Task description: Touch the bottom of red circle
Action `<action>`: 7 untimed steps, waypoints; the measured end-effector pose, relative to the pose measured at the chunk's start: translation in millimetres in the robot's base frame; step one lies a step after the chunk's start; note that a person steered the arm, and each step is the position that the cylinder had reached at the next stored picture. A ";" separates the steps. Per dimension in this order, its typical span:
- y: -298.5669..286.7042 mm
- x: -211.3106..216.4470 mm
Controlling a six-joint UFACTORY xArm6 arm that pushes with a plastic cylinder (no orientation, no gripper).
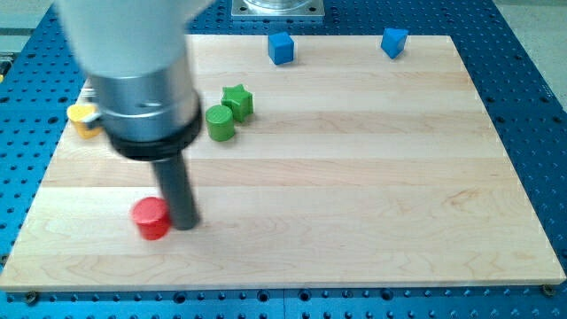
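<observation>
The red circle (151, 218) is a short red cylinder lying low at the view's left on the wooden board (354, 177). My tip (184, 224) is at the end of the dark rod, right beside the red circle on its right, touching or nearly touching its right side. The arm's grey body hides the board's upper left.
A green cylinder (220, 122) and a green star (237, 101) sit close together above my tip. A yellow block (82, 116) shows partly behind the arm at the left edge. Two blue blocks, one (281, 48) a cube and another (394, 41) triangular, stand along the top edge.
</observation>
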State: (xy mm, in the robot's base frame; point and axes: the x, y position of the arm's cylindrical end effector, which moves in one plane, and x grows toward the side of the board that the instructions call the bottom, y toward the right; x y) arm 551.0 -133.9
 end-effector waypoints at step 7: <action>68.7 27.0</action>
State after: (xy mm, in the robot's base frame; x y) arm 578.0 -65.2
